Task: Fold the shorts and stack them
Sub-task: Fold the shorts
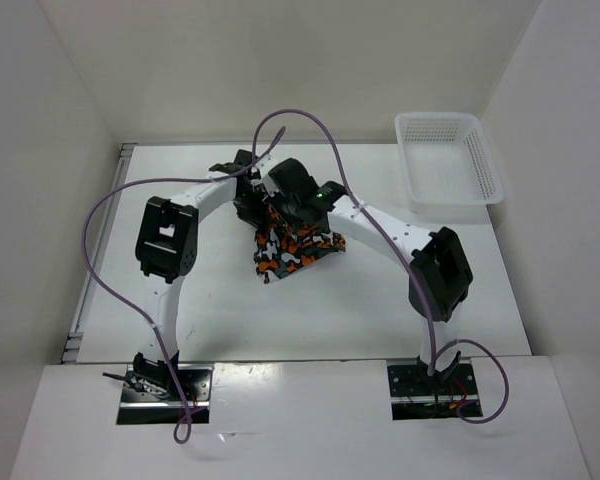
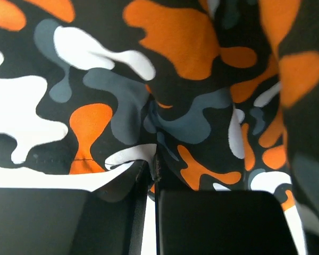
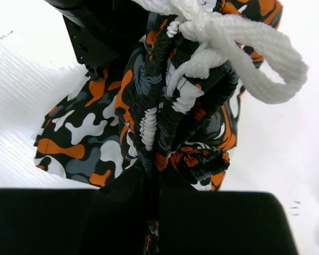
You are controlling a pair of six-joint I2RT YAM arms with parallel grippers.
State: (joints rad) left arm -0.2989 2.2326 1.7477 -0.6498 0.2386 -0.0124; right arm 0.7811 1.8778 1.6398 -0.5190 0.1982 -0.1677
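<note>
One pair of shorts (image 1: 292, 250), clamped by left gripper (image 2: 150, 183) and right gripper (image 3: 151, 183) (less than one basket (image 1: 488, 165) apart).

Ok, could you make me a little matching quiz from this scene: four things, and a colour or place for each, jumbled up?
Things:
1. shorts
2. mesh basket
3. drawstring
4. cable

Descriptions:
a. purple
b. white cord, knotted
c. at the far right corner of the table
d. orange, white, grey and black blotches

Pairs: 1-d, 2-c, 3-b, 4-a.
</note>
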